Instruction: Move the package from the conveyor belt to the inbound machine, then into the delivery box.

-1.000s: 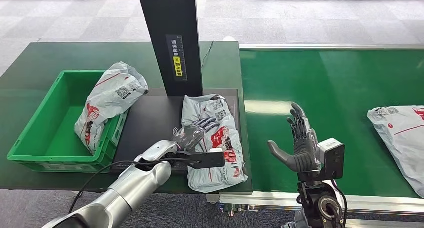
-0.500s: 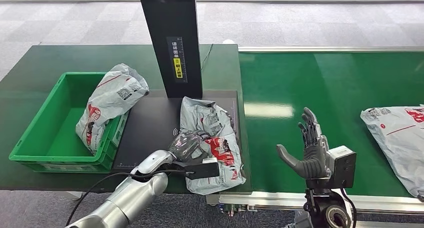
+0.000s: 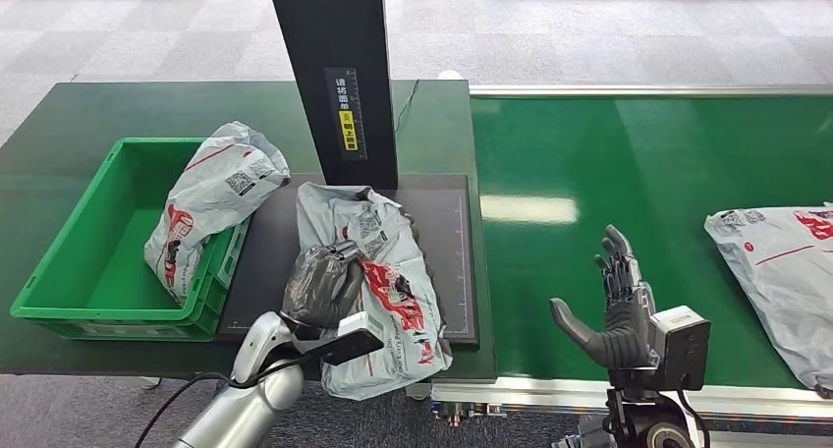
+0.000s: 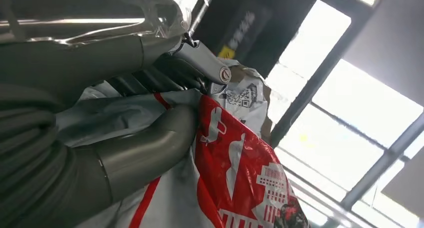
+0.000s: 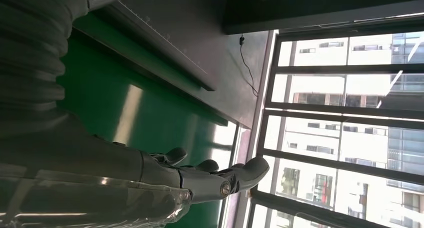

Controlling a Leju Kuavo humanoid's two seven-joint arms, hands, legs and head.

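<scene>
Silver arms (image 3: 236, 409), dk grey hands (image 3: 614, 306)

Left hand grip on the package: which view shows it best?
The left wrist view: the left hand has its thumb and fingers closed on the package, seen close. The head view shows the hand on it over the scanner plate. The right wrist view shows neither.

My right hand (image 5: 200, 180) stretches across the lower frame, grey fingers (image 5: 250, 169) apart and empty, over the glossy green conveyor belt (image 5: 130, 108); the dark flat scanner platform (image 5: 170, 43) fills the upper middle.
</scene>
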